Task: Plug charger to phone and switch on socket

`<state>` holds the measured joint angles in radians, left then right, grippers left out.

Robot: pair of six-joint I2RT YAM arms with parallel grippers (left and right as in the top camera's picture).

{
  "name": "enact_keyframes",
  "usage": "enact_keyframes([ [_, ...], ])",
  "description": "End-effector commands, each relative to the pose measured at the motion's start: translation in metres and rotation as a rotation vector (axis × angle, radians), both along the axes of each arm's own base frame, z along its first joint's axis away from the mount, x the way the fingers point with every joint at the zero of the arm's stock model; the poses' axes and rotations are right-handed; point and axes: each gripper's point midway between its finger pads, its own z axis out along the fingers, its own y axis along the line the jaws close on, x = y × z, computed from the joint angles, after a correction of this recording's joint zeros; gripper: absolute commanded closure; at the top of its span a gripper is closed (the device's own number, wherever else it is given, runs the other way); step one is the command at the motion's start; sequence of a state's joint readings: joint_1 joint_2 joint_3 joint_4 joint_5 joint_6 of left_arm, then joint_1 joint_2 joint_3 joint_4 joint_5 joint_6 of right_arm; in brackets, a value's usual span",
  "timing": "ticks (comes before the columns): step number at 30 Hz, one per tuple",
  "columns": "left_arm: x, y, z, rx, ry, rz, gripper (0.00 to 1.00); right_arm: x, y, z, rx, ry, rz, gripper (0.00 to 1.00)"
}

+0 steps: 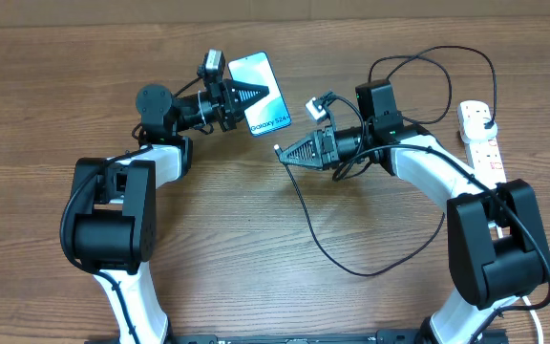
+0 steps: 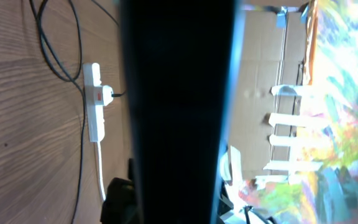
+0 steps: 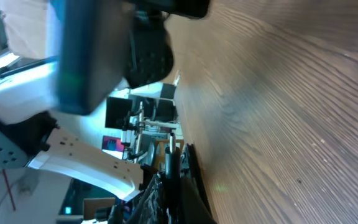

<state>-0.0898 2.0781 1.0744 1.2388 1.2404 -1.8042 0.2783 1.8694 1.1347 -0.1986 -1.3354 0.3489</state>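
While the phone [image 1: 254,69] sits screen-up, clamped in the left gripper [image 1: 264,94], the charger [image 1: 356,273] has its connector tip pinched by the right gripper [image 1: 286,153] just beside it; the socket [image 1: 480,143] lies well apart, far right.

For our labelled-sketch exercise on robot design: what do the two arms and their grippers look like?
The left arm and right arm share smooth white link shells joined by bulky, rounded black joint housings. The left gripper and right gripper are black, their ribbed fingers tapering to a triangular point. Thin black cables run along the links. No markings are legible.
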Motion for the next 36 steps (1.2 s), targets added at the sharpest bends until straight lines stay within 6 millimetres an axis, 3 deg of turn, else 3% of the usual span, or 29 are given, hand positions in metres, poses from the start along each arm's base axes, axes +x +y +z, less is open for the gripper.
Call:
enact_keyframes([
  [1, 0.006, 0.003, 0.012, -0.004, -0.045, 0.027, 0.96, -0.002, -0.001, 0.020, 0.046, 0.004, 0.016, 0.96],
  [36, 0.009, 0.004, 0.012, 0.002, -0.082, 0.045, 0.96, 0.015, -0.005, 0.036, 0.069, 0.040, -0.023, 0.96],
])
